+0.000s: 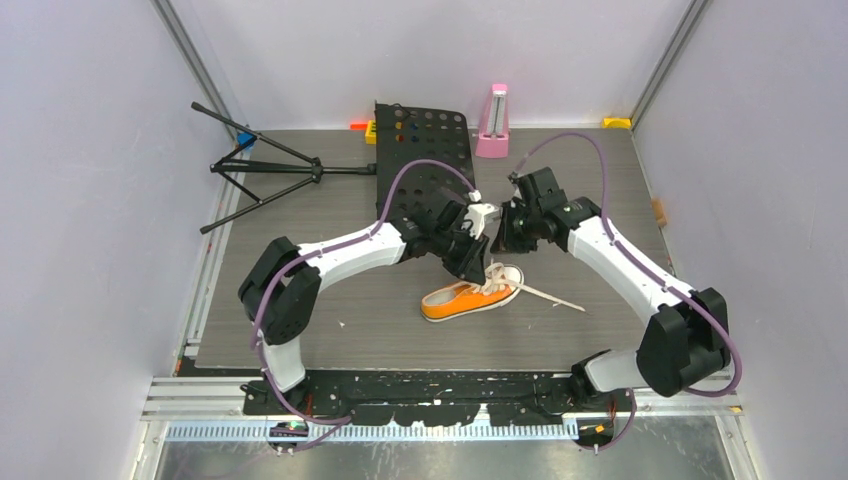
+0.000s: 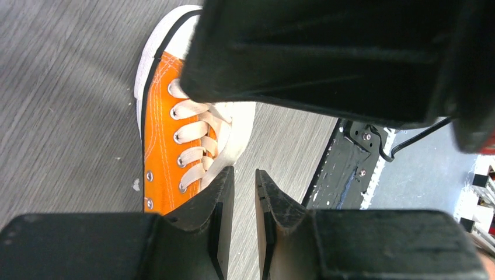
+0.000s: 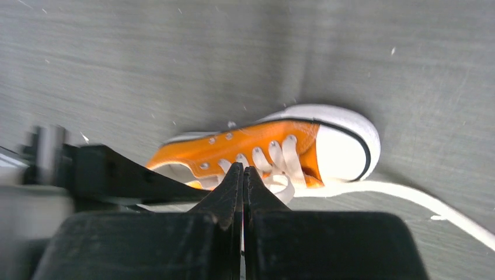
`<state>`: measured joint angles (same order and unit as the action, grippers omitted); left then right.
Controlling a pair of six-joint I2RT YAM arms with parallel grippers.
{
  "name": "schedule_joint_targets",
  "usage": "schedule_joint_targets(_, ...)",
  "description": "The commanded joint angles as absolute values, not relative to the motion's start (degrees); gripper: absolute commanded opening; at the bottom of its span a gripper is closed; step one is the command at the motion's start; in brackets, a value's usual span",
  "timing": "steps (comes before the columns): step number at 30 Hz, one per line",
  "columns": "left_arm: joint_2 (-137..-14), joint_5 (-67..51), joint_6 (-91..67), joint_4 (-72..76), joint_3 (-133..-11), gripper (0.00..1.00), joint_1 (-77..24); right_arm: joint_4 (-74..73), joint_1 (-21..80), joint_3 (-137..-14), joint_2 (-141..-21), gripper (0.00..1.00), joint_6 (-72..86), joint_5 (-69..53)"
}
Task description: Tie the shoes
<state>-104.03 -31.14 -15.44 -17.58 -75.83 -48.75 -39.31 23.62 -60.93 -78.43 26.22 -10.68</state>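
Left claw (image 2: 244,172) and right claw (image 3: 244,168) close over orange sneaker (image 1: 462,300)

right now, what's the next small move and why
Probably open the right tool and lower it to the loose lace beside the shoe. That tool looks shut above the shoe, seemingly empty, and the lace trails away untied on its side.

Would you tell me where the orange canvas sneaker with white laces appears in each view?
Top external: orange canvas sneaker, middle of the picture.
Left wrist: sneaker upper left, toe towards the top edge.
Right wrist: sneaker centre-right, toe pointing right.
Shared landmark: grey wood-grain table beneath it.
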Motion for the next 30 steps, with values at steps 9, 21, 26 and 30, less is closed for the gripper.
schedule_joint_targets(9,-98.32,-27.38,-15.64,-19.58,-78.03,0.30,-46.39,-38.54,23.64,-74.70,-84.07,0.00,25.45,-8.75)
schedule_joint_targets(21,-96.32,-24.37,-22.90,-4.34,-73.03,0.53,-43.62,-33.47,23.10,-73.73,-81.21,0.00,32.55,-11.62)
schedule_joint_targets(26,-97.98,-23.30,-25.56,1.06,-72.42,0.52,-43.59,-30.20,22.42,-71.53,-79.67,0.00,35.92,-14.21)
schedule_joint_targets(30,-99.83,-22.86,-28.44,4.29,-72.56,0.50,-43.10,-29.03,22.34,-70.50,-78.63,0.00,37.73,-16.35)
